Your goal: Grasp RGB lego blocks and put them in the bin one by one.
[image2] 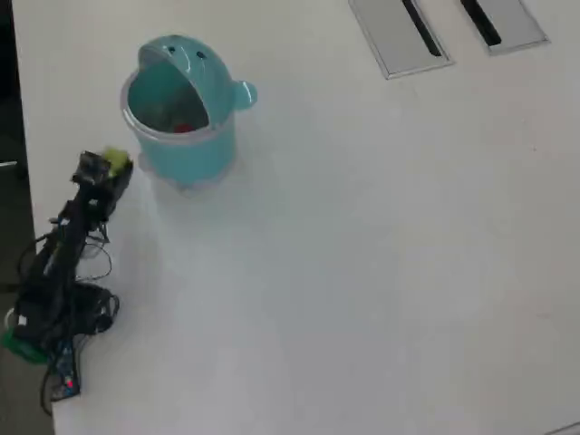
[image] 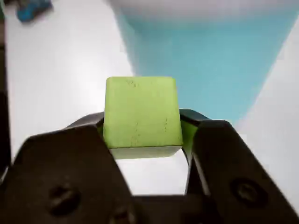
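A yellow-green lego block (image: 140, 112) fills the middle of the wrist view, pinched from both sides by the black jaws of my gripper (image: 142, 122), which is shut on it and holds it above the white table. In the overhead view the gripper (image2: 107, 169) and the block (image2: 115, 159) hang just left of the teal bin (image2: 186, 156). The bin's wall (image: 210, 60) rises close behind the block, to the right. A red block (image2: 184, 128) lies inside the bin's open mouth. A small blurred blue thing (image: 32, 9) sits far up left; I cannot tell what it is.
The arm's base and loose cables (image2: 54, 308) sit at the left table edge in the overhead view. Two grey slotted panels (image2: 399, 36) are set into the table at the far top right. The white tabletop (image2: 362, 254) spreads to the right of the bin.
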